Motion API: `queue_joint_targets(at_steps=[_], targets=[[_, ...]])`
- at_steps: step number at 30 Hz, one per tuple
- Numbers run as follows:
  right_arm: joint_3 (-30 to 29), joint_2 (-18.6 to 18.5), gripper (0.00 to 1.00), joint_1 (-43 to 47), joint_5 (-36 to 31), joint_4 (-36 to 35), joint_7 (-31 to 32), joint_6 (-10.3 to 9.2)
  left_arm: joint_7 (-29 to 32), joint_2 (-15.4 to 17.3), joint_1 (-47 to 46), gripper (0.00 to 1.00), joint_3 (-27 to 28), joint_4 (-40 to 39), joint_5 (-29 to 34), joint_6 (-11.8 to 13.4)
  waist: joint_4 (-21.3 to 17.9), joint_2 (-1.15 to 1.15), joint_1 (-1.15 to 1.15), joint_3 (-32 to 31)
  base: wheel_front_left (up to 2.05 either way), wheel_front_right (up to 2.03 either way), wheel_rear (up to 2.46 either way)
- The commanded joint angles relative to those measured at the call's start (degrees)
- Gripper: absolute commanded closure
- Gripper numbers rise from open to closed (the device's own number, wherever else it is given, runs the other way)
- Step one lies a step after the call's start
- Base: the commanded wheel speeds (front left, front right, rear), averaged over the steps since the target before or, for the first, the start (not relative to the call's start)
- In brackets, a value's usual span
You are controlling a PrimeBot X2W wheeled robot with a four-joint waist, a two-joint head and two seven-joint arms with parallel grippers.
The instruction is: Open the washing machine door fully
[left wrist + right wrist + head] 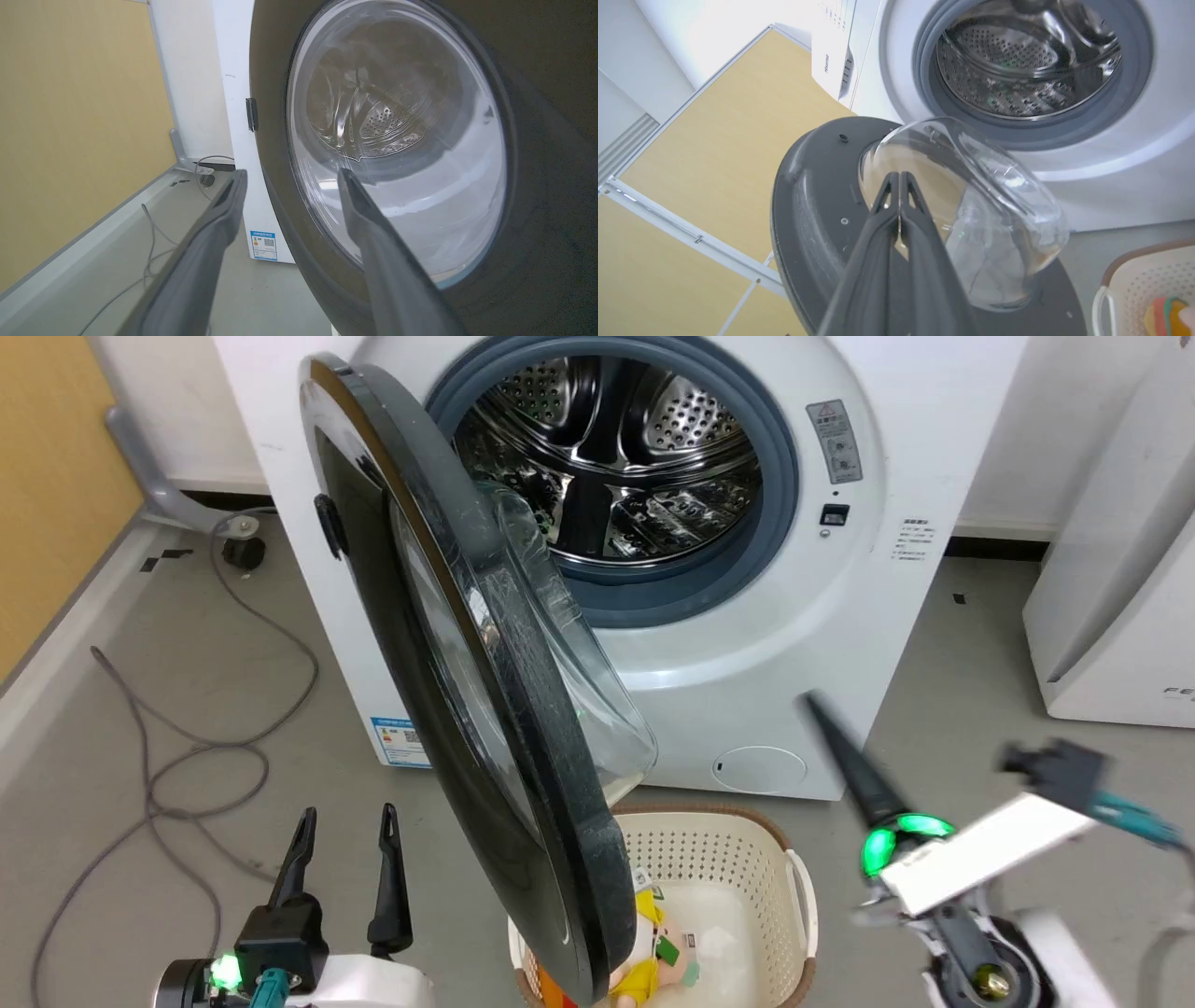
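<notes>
One large round glossy black washing machine door (546, 756) is hanging half open on one white boxy washing machine (747, 644). Left gripper (344, 863) is holding two fingers spread; right gripper (899, 177) is pressing two fingers together, empty.

washing machine door (551, 821): shiny black, see-through glass in the middle
washing machine (747, 653): white
drum (607, 448): silver, dotted with tiny holes
rubber ring (780, 495): grey-blue
sticker (401, 743): blue and white, at 7 o'clock on the machine
basket (738, 859): cream, rows of little holes, brown rim
floor (971, 663): grey
wall panel (47, 476): yellow-tan
</notes>
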Motion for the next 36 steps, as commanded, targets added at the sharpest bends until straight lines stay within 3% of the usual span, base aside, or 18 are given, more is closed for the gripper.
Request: queue_joint_targets(at_steps=[1,6,8,12,16,22,28,30,36], targets=[[-0.01,-1.27,1.00,1.22,-2.41,-0.54,-2.46,0.06,-0.32,0.07,0.42,0.00,0.22,-0.09,0.40,-0.07,-0.19,0.00,0.00,-0.07,0.00,0.00,0.00],[-0.64,-5.90,1.00,2.14,-19.62,1.24,-17.67,0.06,-0.32,0.07,0.72,0.00,0.47,-0.45,0.39,0.08,-1.01,0.00,0.00,-0.32,0.00,0.00,0.00],[-3.06,-5.96,1.00,2.52,-27.51,2.60,-18.65,0.06,-0.32,0.07,0.90,0.00,0.59,-0.62,0.38,0.14,-1.37,0.00,0.00,-0.36,0.00,0.00,0.00],[-10.89,-2.33,1.00,4.39,-44.75,-0.42,-18.78,0.06,-0.32,0.07,1.20,0.00,0.94,-1.01,0.37,0.36,-2.17,0.00,0.00,-0.30,0.00,0.00,0.00],[-14.07,0.24,1.00,7.87,-56.93,-2.73,-18.80,0.06,-0.32,0.07,1.41,0.00,1.06,-1.27,0.38,0.56,-2.71,0.00,0.00,-0.28,0.00,0.00,0.00],[-17.02,2.71,1.00,13.44,-64.66,-3.06,-18.81,0.06,-0.32,0.07,1.38,0.00,0.79,-1.40,0.37,0.62,-2.92,0.00,0.00,-0.23,0.00,0.00,0.00],[-17.40,4.49,1.00,17.23,-65.64,-1.34,-18.81,0.06,-0.32,0.07,1.42,0.00,0.95,-1.36,0.38,0.63,-3.15,0.00,0.00,-0.26,0.00,0.00,0.00],[-17.58,4.92,0.00,17.82,-64.34,-0.05,-18.81,0.06,-0.32,0.07,1.48,0.00,0.92,-1.29,0.32,0.71,-3.18,0.00,0.00,-0.36,0.00,0.00,0.00],[-17.79,5.27,0.00,18.53,-66.25,1.13,-18.81,0.06,-0.32,0.07,1.49,0.00,0.76,-0.74,0.27,1.01,-3.04,0.00,0.00,-0.57,0.00,0.00,0.00]])
